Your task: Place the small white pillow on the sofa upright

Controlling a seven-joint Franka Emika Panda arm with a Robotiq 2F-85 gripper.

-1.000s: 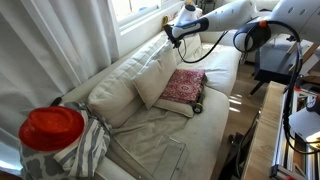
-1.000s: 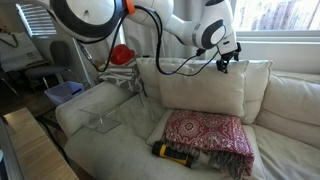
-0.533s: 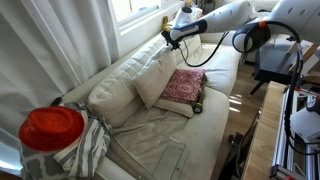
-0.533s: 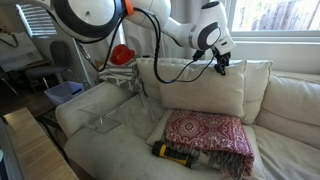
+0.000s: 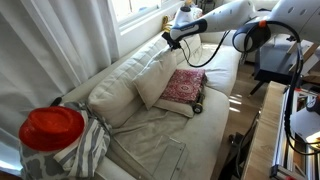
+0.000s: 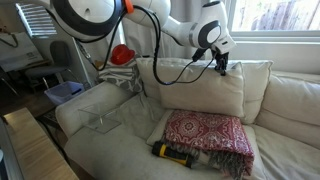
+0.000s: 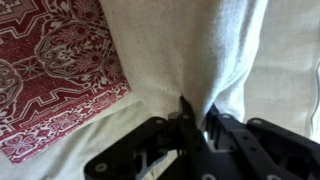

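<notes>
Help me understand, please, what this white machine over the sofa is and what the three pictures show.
It is a jointed robot arm with a two-fingered gripper at its end, steered by a person. Two pictures come from cameras standing in the room, looking at the sofa from different places. The third comes from a camera on the arm's wrist, looking past the gripper. On the sofa a small white pillow stands upright against the back cushions. A folded red patterned cloth lies in front of it, with a black-and-yellow object at its front edge. The gripper appears pinched on the white pillow's top edge.
</notes>
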